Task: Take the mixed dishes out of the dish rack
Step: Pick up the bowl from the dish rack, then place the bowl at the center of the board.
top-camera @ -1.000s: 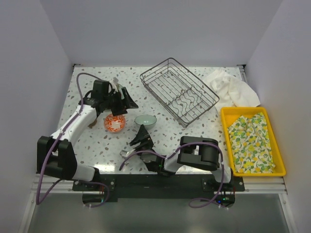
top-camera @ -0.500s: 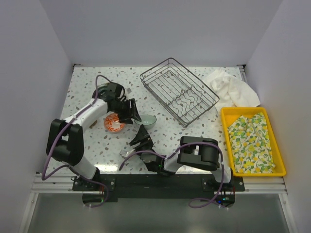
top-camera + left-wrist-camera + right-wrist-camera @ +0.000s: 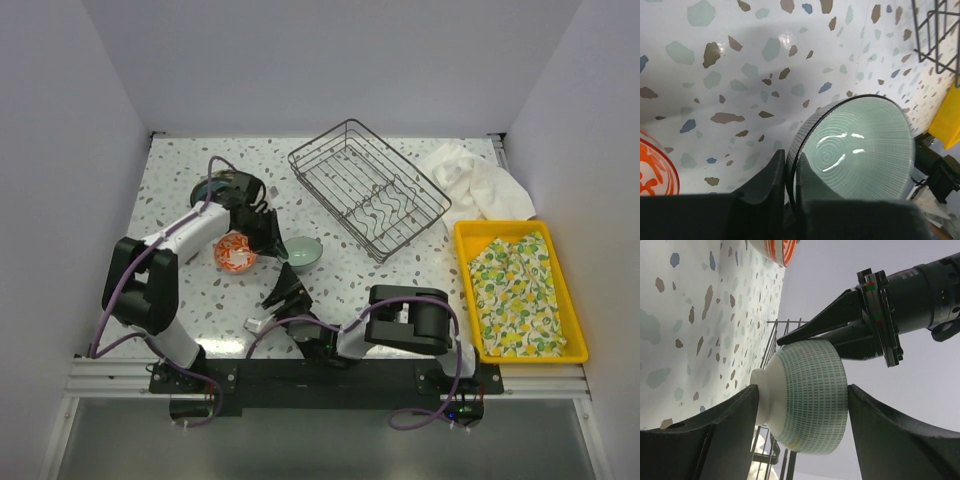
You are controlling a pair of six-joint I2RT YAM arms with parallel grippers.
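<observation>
Top external: one rack (image 3: 370, 190), one orange bowl (image 3: 236, 254), one green bowl (image 3: 303, 252) left tool (image 3: 274, 242) pinches; right tool (image 3: 287, 282) gapes.

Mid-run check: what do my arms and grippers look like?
The left arm has white links and black joints; the right arm does too. Purple cables trail along both. The left gripper and right gripper have black wedge-shaped fingers. The left wrist collar carries red and green marks.

left gripper (image 3: 791, 161) pinches the rim of the pale green bowl (image 3: 856, 152).

Bowl (image 3: 301, 251) left of dish rack (image 3: 368, 188)
</observation>
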